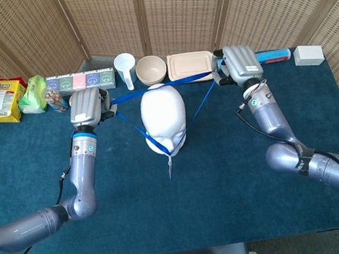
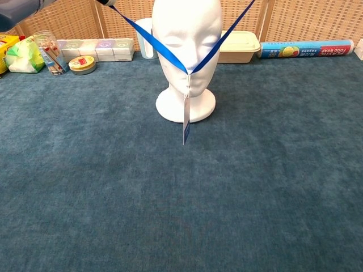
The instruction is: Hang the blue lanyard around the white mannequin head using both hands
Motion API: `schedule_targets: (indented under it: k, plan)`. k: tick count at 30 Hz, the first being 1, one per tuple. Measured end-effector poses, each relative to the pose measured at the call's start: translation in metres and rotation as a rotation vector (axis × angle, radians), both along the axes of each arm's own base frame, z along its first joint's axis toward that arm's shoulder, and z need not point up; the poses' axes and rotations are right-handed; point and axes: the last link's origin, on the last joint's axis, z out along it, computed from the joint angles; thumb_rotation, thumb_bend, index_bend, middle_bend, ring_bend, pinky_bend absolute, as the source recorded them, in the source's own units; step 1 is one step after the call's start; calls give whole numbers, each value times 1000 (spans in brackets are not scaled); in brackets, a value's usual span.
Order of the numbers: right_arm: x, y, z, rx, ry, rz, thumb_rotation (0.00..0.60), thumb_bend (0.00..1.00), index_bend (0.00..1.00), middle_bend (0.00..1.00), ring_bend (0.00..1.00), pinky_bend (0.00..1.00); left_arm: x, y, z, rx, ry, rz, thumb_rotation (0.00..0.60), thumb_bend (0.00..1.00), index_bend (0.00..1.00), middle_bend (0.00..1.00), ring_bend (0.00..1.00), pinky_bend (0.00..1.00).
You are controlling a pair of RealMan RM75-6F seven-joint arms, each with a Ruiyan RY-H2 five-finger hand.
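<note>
The white mannequin head (image 1: 163,115) (image 2: 187,39) stands upright at the middle of the blue table. A blue lanyard (image 1: 201,106) (image 2: 159,46) is stretched wide around it: one span runs behind the crown, two straps slant down in front of the face to a V at the chin. A white tag (image 2: 185,119) hangs from that V. My left hand (image 1: 86,106) grips the lanyard's left end, raised beside the head. My right hand (image 1: 239,64) holds the right end on the other side. The chest view shows only a sliver of my left hand at its top left edge.
Along the back edge stand snack packs (image 1: 4,99), a row of small boxes (image 1: 80,81), a white cup (image 1: 126,68), a bowl (image 1: 151,69), a lidded beige container (image 1: 190,65), a food wrap roll (image 2: 306,49) and a white box (image 1: 308,55). A small tin (image 2: 82,64) sits left.
</note>
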Motion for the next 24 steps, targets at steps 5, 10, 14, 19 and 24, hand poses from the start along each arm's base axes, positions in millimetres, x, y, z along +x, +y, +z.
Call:
schedule_targets:
  k: [5, 10, 14, 19, 24]
  plan:
    - [4, 0, -5, 10, 0, 6, 600, 474, 638, 907, 1000, 1000, 0, 0, -3, -1, 4, 0, 540, 428, 816, 1000, 1000, 1000]
    - [10, 1, -10, 18, 0, 17, 600, 474, 638, 905, 1000, 1000, 3, 1, -5, -2, 2, -2, 541, 426, 816, 1000, 1000, 1000]
    - [13, 1, -13, 23, 6, 20, 600, 474, 638, 900, 1000, 1000, 5, 2, -7, -2, 5, -5, 543, 425, 816, 1000, 1000, 1000]
    - [15, 0, -17, 30, 21, 20, 600, 474, 637, 893, 1000, 1000, 7, 4, -10, -3, 8, -4, 541, 417, 816, 1000, 1000, 1000]
    - [16, -3, -18, 31, 32, 15, 600, 468, 623, 871, 1000, 1000, 8, 6, -15, -10, 17, -1, 546, 357, 816, 1000, 1000, 1000]
